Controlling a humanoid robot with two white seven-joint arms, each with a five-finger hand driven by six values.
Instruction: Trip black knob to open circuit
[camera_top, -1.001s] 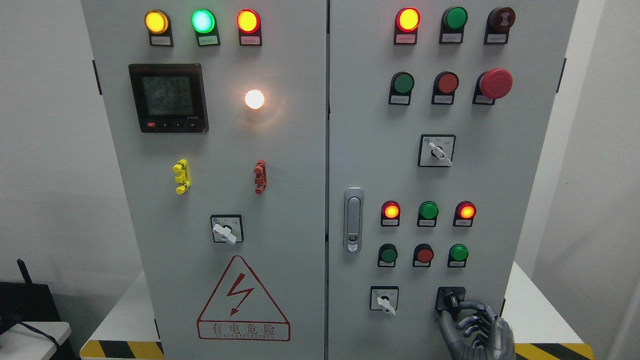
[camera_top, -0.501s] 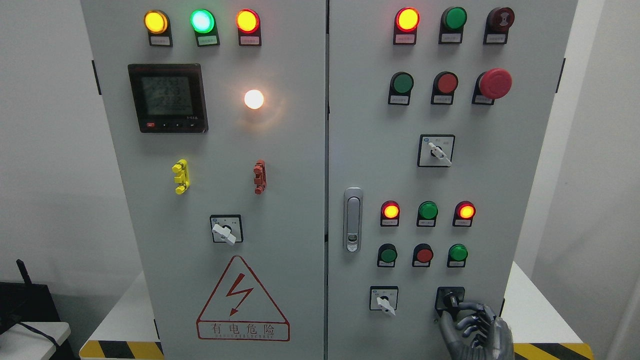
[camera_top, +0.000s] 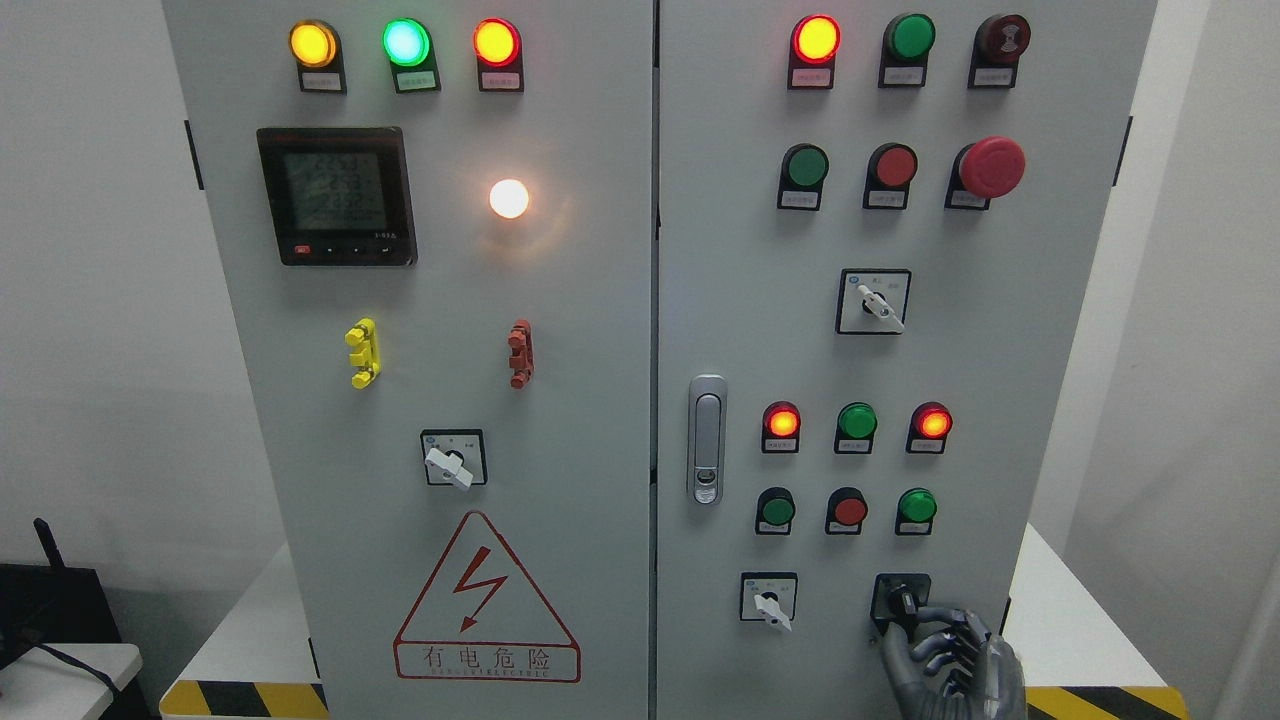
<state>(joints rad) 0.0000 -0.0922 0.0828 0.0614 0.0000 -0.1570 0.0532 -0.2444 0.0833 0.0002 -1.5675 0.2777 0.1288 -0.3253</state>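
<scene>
One hand is at work: my right hand (camera_top: 950, 655), dark grey and metallic, comes up from the lower right edge and sits against the bottom right corner of the tall grey steel cabinet (camera_top: 600, 300). Its fingers (camera_top: 935, 612) are curled, with the upper fingertip and the thumb touching the small black rotary knob (camera_top: 903, 601) on its square black plate, just right of the white-handled selector switch (camera_top: 768, 603). I judge this a light pinch on the knob, not a full wrap; how firmly I hold it I cannot tell.

Reaching and making contact look done. The turn itself I judge not yet finished: the knob's handle seems to stand near upright, and the two red indicator lamps (camera_top: 782, 422) in the row above glow while the round green lamp (camera_top: 857, 421) between them stays dark-toned, so nothing shows the circuit opened. What remains is twisting the knob to its tripped position, then letting go. My left hand is out of sight.
</scene>
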